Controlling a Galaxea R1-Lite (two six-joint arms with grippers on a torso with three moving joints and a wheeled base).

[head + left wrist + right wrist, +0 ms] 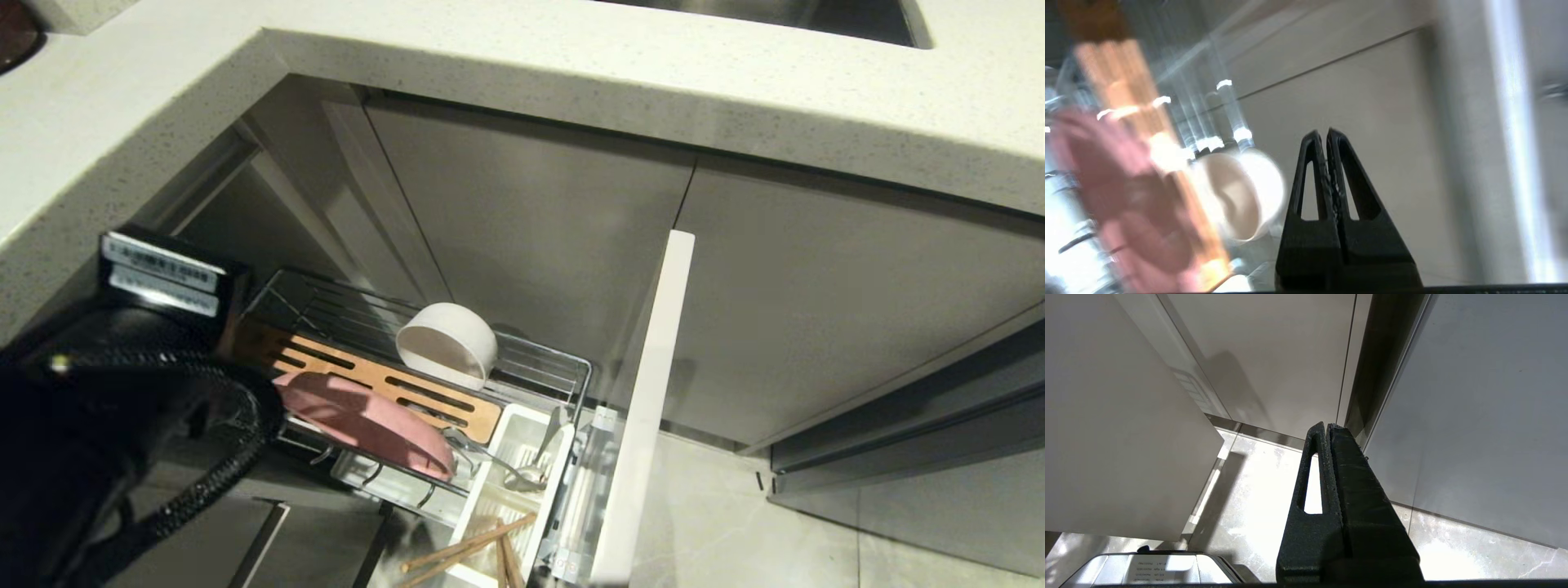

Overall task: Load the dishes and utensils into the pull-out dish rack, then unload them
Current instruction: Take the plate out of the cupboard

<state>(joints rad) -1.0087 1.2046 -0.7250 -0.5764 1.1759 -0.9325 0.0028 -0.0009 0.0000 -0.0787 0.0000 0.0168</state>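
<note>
Judging by what sits in the dish rack [539, 359], the loading half looks finished. The pink plate [367, 425] stands on edge along the rack's near side, by the wooden slotted strip [384, 384]. The white bowl [447, 343] lies tipped on its side on the wires toward the far edge. The fork [490, 461] rests in the white cutlery caddy [535, 433] at the drawer-front end, and the chopsticks [465, 551] poke out of that caddy's near end.

So what's left is probably the whole unloading part, since all four pieces are in the rack and nothing is held.

The left gripper [1327, 132] has its fingers pressed together on nothing, pointing at the cabinet panel with the bowl [1241, 196] and plate [1106, 196] off to one side. The left arm [122, 392] hangs over the rack's left corner. The right gripper [1327, 426] is parked, fingers together too, aimed at the floor and cabinet doors.
</note>
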